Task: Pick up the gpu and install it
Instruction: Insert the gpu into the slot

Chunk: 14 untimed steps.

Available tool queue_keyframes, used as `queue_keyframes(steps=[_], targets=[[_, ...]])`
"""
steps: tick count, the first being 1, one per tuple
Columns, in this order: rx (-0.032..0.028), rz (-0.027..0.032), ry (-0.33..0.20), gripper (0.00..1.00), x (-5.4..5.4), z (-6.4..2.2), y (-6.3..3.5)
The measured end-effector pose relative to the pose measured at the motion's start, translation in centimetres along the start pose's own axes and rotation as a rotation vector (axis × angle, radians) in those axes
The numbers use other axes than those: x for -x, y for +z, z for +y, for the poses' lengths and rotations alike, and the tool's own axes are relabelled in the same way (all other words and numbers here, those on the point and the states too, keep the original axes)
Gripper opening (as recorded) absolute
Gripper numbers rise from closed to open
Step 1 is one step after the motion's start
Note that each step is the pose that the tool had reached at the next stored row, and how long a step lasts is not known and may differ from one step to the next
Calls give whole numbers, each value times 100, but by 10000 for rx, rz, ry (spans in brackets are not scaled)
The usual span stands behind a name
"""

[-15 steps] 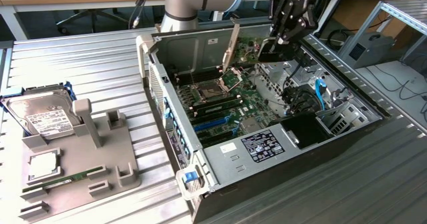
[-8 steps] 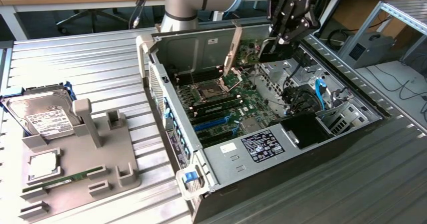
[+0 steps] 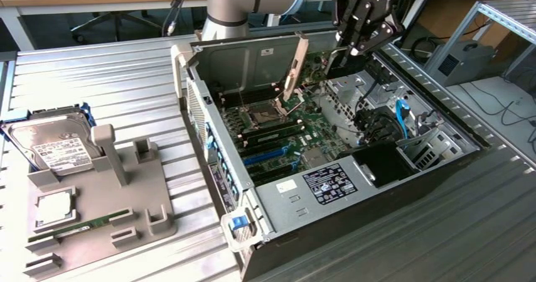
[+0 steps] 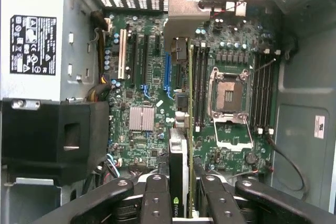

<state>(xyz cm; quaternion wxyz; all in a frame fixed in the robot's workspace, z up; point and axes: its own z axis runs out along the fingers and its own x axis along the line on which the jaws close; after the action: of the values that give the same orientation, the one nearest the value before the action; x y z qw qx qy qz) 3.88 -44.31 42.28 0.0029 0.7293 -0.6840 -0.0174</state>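
Hand [image 4: 181,199] pinching the gpu [image 4: 177,153] edge-on above the motherboard [image 4: 231,45] of an open computer case [image 3: 335,250]; any tilt could jam its bracket or miss the slot.

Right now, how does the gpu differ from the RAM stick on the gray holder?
Place: the gpu is clamped in the end effector inside the open case; the RAM stick sits on the gray holder outside it, untouched.
Look: the gpu is larger and carries a long silver bracket; the RAM stick is slim, with none.
Both are green boards.
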Motion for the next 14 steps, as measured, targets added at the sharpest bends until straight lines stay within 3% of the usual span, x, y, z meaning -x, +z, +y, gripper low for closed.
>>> queue_keyframes(steps=[14], targets=[[0,0,0,27,1,4,0]])
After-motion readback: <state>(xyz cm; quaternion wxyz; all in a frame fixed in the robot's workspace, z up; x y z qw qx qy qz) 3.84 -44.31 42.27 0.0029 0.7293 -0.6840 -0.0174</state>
